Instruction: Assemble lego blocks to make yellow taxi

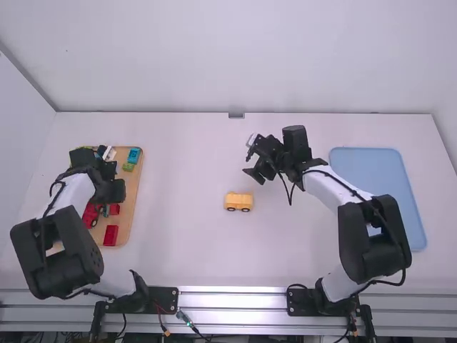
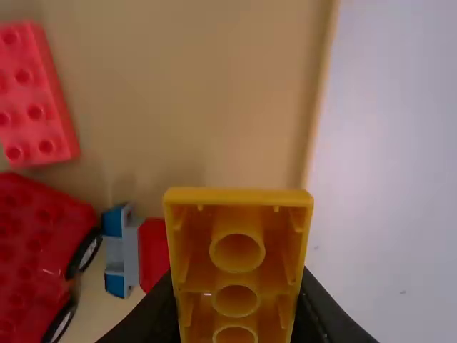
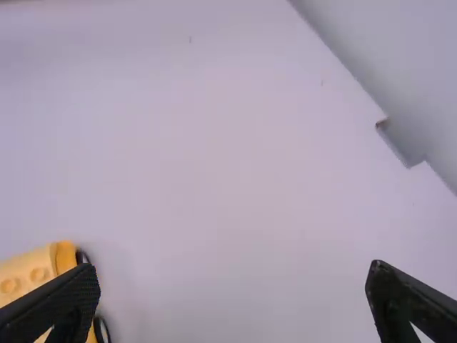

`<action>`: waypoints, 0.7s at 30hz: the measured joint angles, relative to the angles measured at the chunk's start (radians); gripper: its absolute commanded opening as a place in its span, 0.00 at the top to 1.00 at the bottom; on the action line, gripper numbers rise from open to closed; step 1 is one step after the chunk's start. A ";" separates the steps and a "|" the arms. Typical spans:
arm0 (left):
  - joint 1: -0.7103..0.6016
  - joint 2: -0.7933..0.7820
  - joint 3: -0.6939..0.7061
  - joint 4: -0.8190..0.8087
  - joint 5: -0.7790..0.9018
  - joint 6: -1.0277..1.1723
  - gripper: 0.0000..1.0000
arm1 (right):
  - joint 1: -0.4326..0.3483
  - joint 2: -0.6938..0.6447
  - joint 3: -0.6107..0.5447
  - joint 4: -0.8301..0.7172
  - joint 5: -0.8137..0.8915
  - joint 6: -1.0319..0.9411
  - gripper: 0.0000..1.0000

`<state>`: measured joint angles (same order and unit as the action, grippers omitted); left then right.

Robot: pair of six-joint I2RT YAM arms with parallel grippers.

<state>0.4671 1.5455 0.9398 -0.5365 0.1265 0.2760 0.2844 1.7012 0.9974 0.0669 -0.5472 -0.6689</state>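
White table (image 1: pixel 186 250): far edge meeting a pale wall (image 1: pixel 243 57), small metal bracket (image 1: pixel 236 115) at that edge, left of the right gripper (image 1: pixel 248 158). Yellow lego car (image 1: pixel 238 201), one, black-wheeled: upright near the table's middle, open tabletop on its left as far as the wooden tray (image 1: pixel 128 207) and on its right as far as the blue tray (image 1: pixel 378 186), well apart from both. Wooden tray, at the table's left: a studded red block (image 1: pixel 111 235) toward the near end; a red wheeled car (image 1: pixel 90 214), with a small red block (image 1: pixel 114 209) and a blue-and-grey piece (image 2: pixel 120 250) beside it; a blue block (image 1: pixel 134 155) and a green block (image 1: pixel 128 167) toward the far end. Blue tray, at the table's right: rounded corners, partly hidden by the right arm. Left gripper (image 1: pixel 111 187): above the wooden tray, fingers closed upon a yellow block (image 2: pixel 235 264), its hollow underside with round tubes facing the wrist camera. Left arm: bent, reaching up the table's left side. Right gripper: over the table, beyond the yellow lego car and slightly right of it, fingers spread wide, nothing between them. Right arm: bent, leaning inward from its base.
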 measured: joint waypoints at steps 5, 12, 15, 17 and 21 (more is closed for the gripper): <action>-0.034 -0.106 0.000 0.000 0.127 0.022 0.78 | 0.000 0.000 0.000 0.087 -0.121 0.099 0.01; -0.241 -0.151 0.000 0.087 0.354 0.119 0.81 | 0.024 0.000 0.000 0.121 -0.283 0.172 0.01; -0.368 -0.150 0.000 0.154 0.443 0.173 0.85 | 0.031 0.002 0.000 0.179 -0.394 0.185 0.01; -0.421 -0.145 0.000 0.194 0.473 0.192 0.85 | 0.028 0.007 0.000 0.218 -0.452 0.196 0.01; -0.523 -0.122 0.000 0.282 0.530 0.216 0.86 | -0.008 0.073 0.000 0.364 -0.636 0.259 0.01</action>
<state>-0.0555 1.4239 0.9398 -0.2543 0.6567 0.4919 0.2760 1.7741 0.9977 0.4305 -1.1835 -0.4099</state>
